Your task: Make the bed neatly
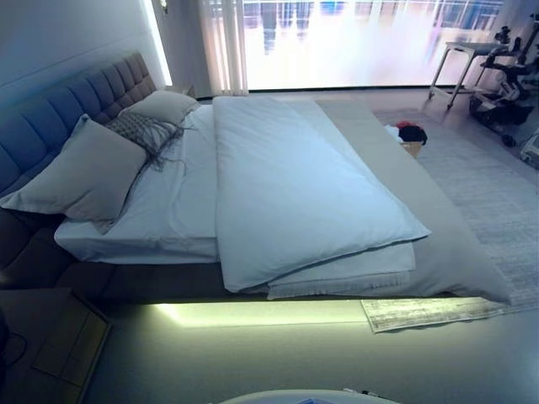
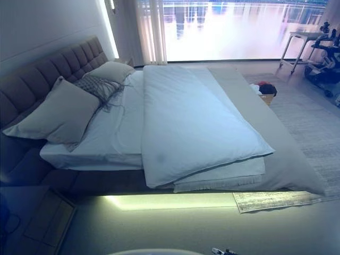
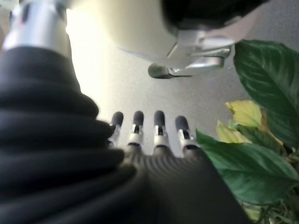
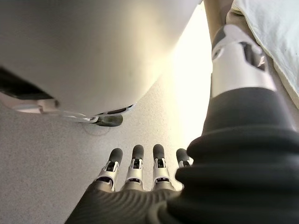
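A: Start close in — where are the hands?

B: Only a bit of the right one shows at the bottom of the head views. Each appears clearly only in its own wrist view, hanging over the grey floor. The left hand (image 3: pixel 154 144) has its fingers (image 3: pixel 159 122) straight and relaxed, holding nothing, with a green-leaved plant (image 3: pixel 254 163) just beside it. The right hand (image 4: pixel 135 186) is the same — fingers (image 4: pixel 136 161) straight, nothing in them.

A: And next out?

B: At the lower left, a bedside table (image 1: pixel 50 341) stands near the head corner of the bed. A strip of light (image 1: pixel 261 313) glows along the floor under the bed's near side, and the edge of a pale rug (image 1: pixel 429 311) sticks out from under the foot corner.

A: The bed itself?

B: The bed (image 1: pixel 459 252) runs across the view, its tufted headboard (image 1: pixel 76 105) at the left. A pale duvet (image 1: pixel 295 194) lies over the middle, folded back on itself so the near edge shows doubled layers, and the white sheet (image 1: pixel 177 202) is bare between it and the pillows. A large pillow (image 1: pixel 84 172) leans on the headboard nearest; past it lie a dark fringed cushion (image 1: pixel 143 130) and another pillow (image 1: pixel 164 105).

A: Farther still?

B: Beyond the foot end, a small basket with red and dark things (image 1: pixel 410 135) sits on the floor. Then a bright window with a sheer curtain (image 1: pixel 223 46), and a white side table (image 1: pixel 463 63) at the right.
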Available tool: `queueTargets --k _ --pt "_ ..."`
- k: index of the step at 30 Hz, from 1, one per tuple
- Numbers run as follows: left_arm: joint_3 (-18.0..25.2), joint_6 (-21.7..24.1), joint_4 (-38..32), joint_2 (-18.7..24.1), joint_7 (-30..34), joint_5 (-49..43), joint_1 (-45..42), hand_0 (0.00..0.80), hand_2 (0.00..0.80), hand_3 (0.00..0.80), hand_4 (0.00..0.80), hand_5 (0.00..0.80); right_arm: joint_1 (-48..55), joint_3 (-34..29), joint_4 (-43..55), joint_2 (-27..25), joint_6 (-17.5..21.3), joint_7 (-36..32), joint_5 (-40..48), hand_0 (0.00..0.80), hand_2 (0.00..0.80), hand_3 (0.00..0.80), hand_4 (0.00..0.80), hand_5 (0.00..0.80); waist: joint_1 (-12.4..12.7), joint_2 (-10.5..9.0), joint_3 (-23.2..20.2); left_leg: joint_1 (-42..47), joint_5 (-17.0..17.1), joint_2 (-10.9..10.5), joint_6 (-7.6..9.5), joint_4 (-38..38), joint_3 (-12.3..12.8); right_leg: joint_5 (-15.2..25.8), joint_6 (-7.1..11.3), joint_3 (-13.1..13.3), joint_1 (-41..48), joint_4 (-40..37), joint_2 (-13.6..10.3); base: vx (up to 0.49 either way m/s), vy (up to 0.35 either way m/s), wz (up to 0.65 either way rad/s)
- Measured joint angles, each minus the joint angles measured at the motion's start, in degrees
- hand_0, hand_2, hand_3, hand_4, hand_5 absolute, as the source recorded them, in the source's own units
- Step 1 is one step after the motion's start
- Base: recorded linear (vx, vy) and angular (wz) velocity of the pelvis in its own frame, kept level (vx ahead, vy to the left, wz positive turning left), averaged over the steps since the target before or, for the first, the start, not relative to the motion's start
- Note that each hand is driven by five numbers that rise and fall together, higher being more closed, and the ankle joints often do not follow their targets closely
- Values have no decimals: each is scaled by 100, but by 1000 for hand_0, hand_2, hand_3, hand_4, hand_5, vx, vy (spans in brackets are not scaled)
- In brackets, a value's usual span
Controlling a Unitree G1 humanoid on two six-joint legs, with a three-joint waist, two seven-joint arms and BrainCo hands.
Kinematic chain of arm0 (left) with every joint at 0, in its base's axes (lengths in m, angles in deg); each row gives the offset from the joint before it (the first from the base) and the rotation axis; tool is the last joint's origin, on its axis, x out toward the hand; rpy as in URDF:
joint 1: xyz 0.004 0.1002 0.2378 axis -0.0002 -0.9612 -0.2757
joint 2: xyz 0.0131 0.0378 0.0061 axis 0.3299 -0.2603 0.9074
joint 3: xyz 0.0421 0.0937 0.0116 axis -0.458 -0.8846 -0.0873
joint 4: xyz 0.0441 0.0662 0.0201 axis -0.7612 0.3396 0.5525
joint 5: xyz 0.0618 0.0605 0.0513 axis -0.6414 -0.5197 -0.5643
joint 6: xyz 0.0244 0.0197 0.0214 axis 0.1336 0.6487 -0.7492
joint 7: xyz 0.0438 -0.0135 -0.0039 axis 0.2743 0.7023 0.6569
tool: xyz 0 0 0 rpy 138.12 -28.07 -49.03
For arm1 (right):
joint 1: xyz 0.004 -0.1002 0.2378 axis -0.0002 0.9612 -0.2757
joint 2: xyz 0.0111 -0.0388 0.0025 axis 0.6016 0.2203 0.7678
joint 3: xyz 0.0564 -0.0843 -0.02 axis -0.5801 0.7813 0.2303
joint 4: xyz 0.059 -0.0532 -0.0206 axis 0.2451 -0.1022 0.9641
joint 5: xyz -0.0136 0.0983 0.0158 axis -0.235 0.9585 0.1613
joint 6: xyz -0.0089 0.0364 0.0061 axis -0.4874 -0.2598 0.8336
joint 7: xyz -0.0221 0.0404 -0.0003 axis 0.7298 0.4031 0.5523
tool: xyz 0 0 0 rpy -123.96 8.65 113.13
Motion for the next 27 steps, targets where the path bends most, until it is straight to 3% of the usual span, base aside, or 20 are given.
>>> queueTargets --k 18,27 --pt "-4 -66 13 -14 -171 -7 11 0 0 0 0 0 3 2 -4 0 -202 48 -6 0 0 0 0 0 -3 11 -25 -14 -5 1 -7 1 -37 -25 2 -40 -2 0 1 9 -17 0" --pt "-7 -57 12 1 -188 -125 18 0 0 0 0 0 -35 52 -6 -14 -536 -92 -68 0 0 0 0 0 -4 -19 -34 -84 -9 50 -18 12 -36 -42 -24 -32 -56 3 55 24 -103 0"
